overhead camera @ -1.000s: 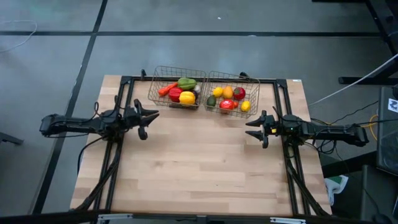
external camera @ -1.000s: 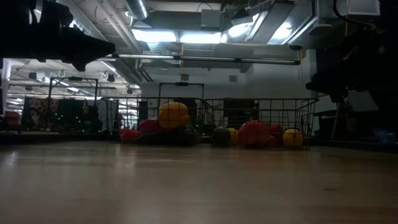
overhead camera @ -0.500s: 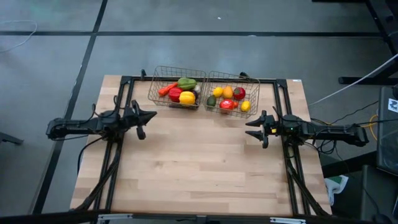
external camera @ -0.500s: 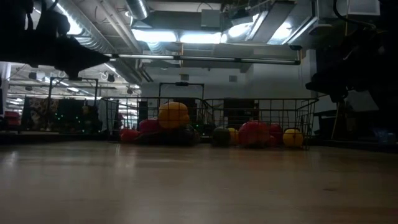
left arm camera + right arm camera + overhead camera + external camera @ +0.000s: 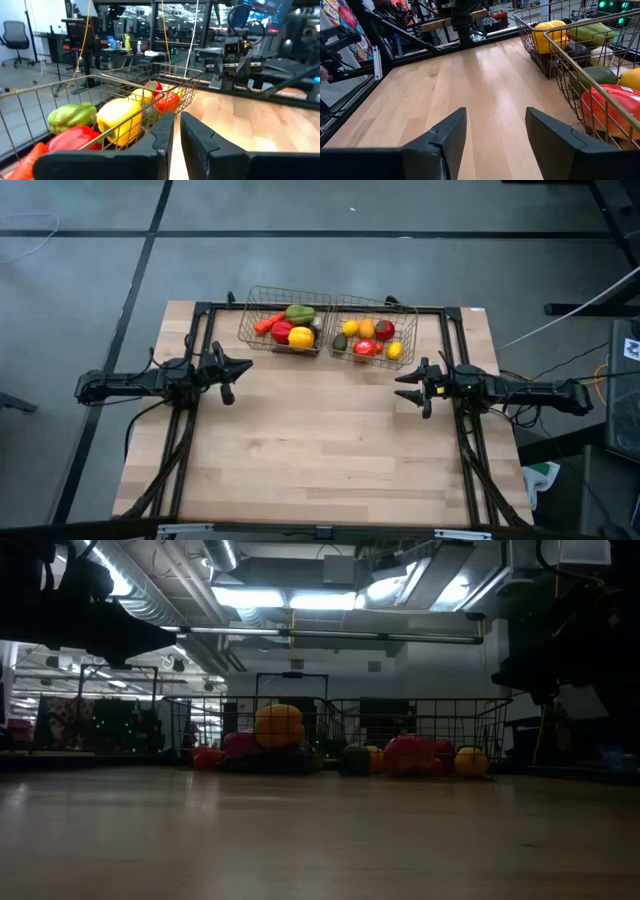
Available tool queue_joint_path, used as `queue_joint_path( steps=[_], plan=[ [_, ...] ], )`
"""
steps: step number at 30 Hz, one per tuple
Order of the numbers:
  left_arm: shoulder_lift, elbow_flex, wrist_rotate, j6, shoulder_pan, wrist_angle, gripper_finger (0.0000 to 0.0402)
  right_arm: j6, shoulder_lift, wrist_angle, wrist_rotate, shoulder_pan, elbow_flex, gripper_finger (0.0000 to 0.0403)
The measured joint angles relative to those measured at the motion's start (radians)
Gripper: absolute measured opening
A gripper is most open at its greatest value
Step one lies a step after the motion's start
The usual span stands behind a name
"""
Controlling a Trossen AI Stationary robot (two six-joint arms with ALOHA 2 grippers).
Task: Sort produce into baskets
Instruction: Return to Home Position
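Overhead, table-level, two wrist cameras — baskets (image 5: 258, 302) common to all four.

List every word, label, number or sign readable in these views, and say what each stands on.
Readable text: none.
Golden wire baskets, left and right, toy produce, light wooden table: no print visible.
White label at the high view's right edge: dark marks, too small to read.
Blue screen in the room behind: too blurred to read.

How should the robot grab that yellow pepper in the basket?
Probably from straight above, pinching the yellow bell pepper across its wide middle. It sits high on the pile in the left basket, and the wire walls block any sideways reach.
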Motion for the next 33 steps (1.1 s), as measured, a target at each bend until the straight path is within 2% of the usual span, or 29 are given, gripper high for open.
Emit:
queue_joint_path(
  steps=[7,33],
  plan=[
    [0.0,0.0,0.0,0.079,0.0,0.0,0.0031,0.0,0.0,0.0,0.0,0.0,0.0,0.0204],
    [0.0,0.0,0.0,0.079,0.0,0.0,0.0031,0.0,0.0,0.0,0.0,0.0,0.0,0.0204]
  ],
)
